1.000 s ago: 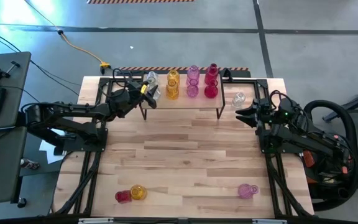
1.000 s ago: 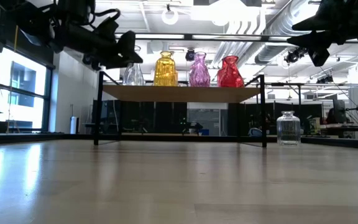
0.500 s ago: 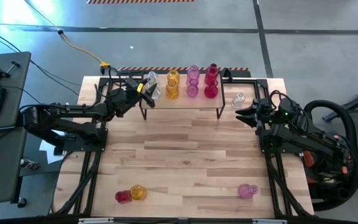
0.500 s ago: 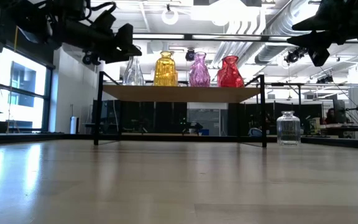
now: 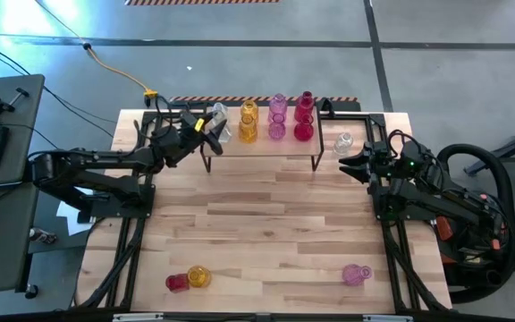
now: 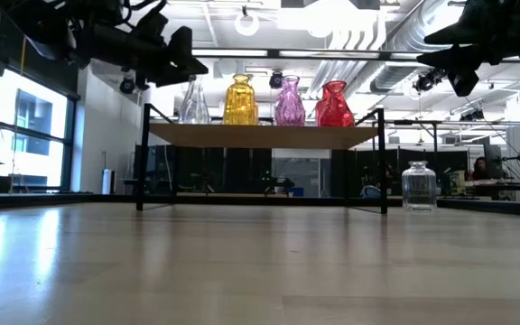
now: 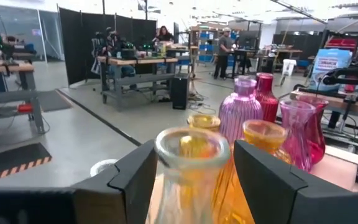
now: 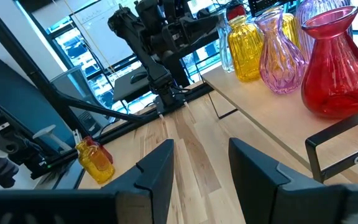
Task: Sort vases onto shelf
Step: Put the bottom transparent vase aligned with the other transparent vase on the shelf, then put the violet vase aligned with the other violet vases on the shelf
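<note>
No brand or label can be read for certain; a blue sign in the room behind the left wrist view carries white lettering too small to make out.

The left gripper [image 5: 206, 134] hovers at the left end of the shelf [image 5: 262, 148], its 2 fingers [image 7: 132, 180] spread wide on either side of the neck of a clear vase [image 7: 188, 171]. The glass rim sits between the fingers with a gap on each side, not touching either one. In the low view this clear vase [image 6: 193, 101] stands upright on the shelf top, the leftmost of a row, with a yellow vase [image 6: 240, 100], a pink vase [image 6: 289, 102] and a red vase [image 6: 334, 105] beside it to the right.

The right gripper [image 5: 349, 164] waits off the shelf's right end, its fingers [image 8: 157, 177] spread apart and empty. Just behind it a clear jar-shaped vase [image 5: 343, 141] stands on the table [image 5: 266, 233].

Near the table's front edge stand 3 more vases upright: a red one [image 5: 176, 283] touching a yellow one [image 5: 198, 276] on the left, and a pink one [image 5: 356, 275] on the right.
</note>
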### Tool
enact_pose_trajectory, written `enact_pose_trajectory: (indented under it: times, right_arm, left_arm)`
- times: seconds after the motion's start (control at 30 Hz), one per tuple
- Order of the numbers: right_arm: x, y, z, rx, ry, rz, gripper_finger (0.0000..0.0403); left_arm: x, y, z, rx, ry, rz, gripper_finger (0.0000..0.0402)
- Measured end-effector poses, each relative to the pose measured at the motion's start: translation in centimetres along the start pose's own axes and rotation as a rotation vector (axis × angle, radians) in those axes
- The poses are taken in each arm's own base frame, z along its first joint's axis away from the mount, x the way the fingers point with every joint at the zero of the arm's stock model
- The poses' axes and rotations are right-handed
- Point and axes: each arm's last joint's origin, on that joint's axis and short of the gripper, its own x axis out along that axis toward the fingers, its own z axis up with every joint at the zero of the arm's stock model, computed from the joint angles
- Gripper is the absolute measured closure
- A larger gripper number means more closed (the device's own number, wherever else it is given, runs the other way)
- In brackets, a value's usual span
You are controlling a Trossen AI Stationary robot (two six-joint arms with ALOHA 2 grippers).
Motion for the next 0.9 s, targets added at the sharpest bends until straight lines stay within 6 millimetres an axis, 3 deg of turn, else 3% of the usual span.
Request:
enact_pose_trajectory:
  times: [0.4, 0.9]
  right_arm:
    - [0.0, 0.0, 0.0, 0.000, 0.000, 0.000, 0.0268]
    - [0.0, 0.0, 0.0, 0.000, 0.000, 0.000, 0.0268]
  left_arm:
    - [0.2, -0.1, 1.0, 0.018, -0.023, 0.011, 0.0199]
    - [-2.3, 0.8, 4.5, 0.055, -0.175, -0.001, 0.0199]
